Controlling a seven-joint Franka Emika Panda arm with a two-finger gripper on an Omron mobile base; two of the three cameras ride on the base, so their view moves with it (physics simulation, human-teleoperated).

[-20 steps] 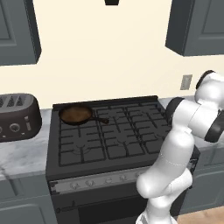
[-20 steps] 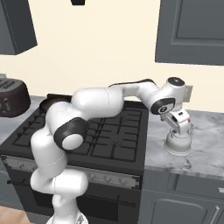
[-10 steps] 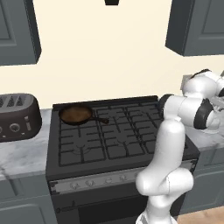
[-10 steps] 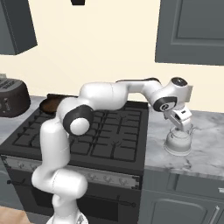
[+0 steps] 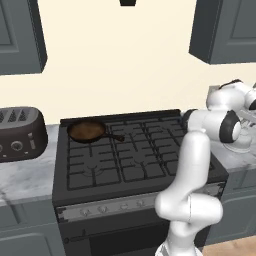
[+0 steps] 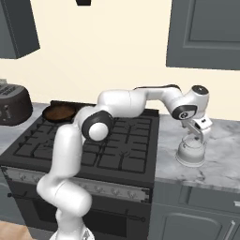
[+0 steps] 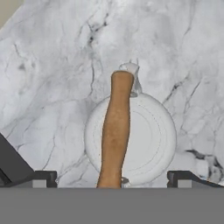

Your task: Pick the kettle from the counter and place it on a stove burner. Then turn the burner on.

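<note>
The end effector [image 6: 196,133] hangs right above the kettle [image 6: 191,151], pointing down at it, its two fingers spread as wide as they go and gripping nothing. Looking along the hand, one dark fingertip [image 7: 43,178] sits to each side of the kettle's [image 7: 131,138] round body, and the brown wooden handle [image 7: 115,129] runs up the gap between them; whether the fingers touch anything I cannot tell. The short spout [image 7: 130,70] points away from the hand.

The kettle stands upright on the marble surface [image 6: 220,159], just to the right of the black range [image 6: 93,150], and apart from the range's edge. From the left side it is partly hidden behind the arm's elbow, with its base showing.

The arm reaches over from the base, across the right edge of the range, with its elbow above the grates.

On the range, the stove burner [image 5: 134,162] grates are bare except at the back left, where a dark brown frying pan [image 5: 88,131] sits with its handle pointing right. Further left, a dark toaster [image 5: 19,132] stands on the marble [image 5: 30,175].
</note>
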